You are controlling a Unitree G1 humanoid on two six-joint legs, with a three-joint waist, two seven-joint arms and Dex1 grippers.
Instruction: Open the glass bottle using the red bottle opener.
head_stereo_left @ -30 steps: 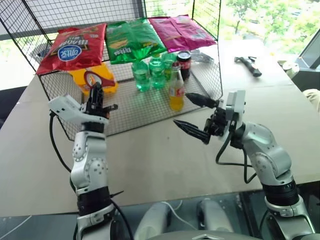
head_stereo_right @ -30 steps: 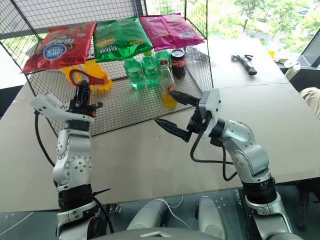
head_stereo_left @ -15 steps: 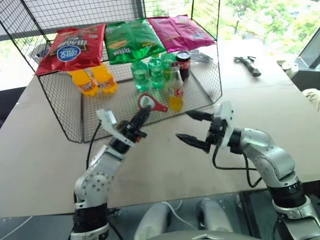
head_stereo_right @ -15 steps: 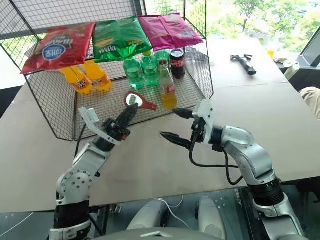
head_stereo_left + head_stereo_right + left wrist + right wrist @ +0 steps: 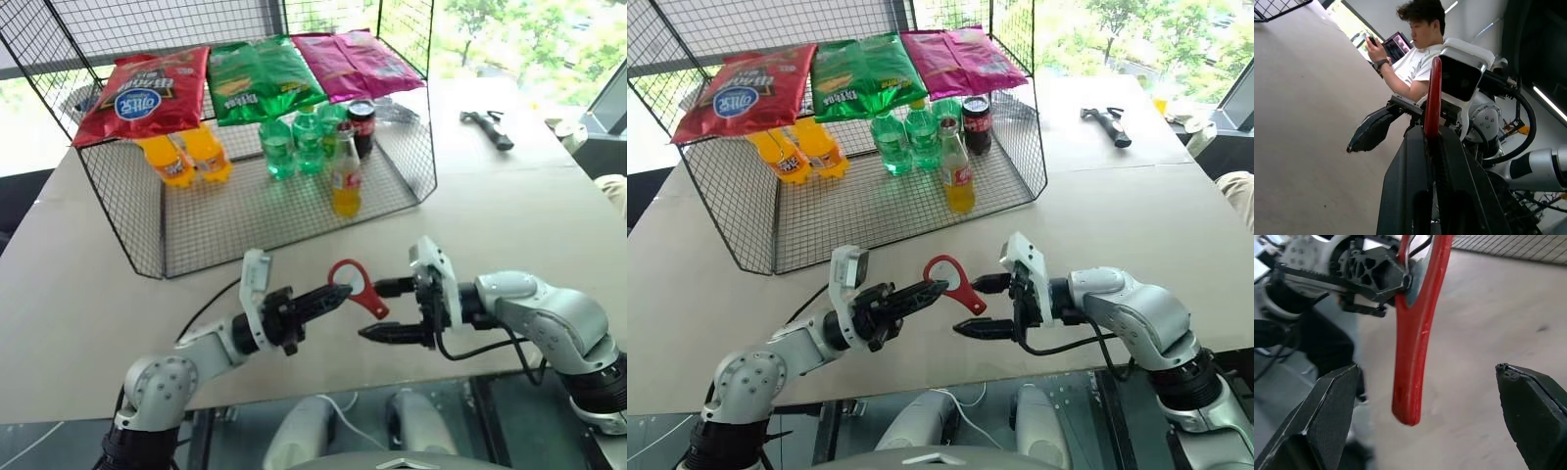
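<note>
Robot passing a red bottle opener between its grippers above the table

Left gripper clamps the red bottle opener, handle slanting toward the wide-open right gripper just beside it; glass bottle stands well apart in the wire basket

The left gripper has carried the red bottle opener out from over the wire basket, down and toward the robot, and now holds it level over the worktop near edge, fingers pointing right. The right gripper has dropped and pulled back too, its wide-spread fingers now bracketing the opener's handle
</note>
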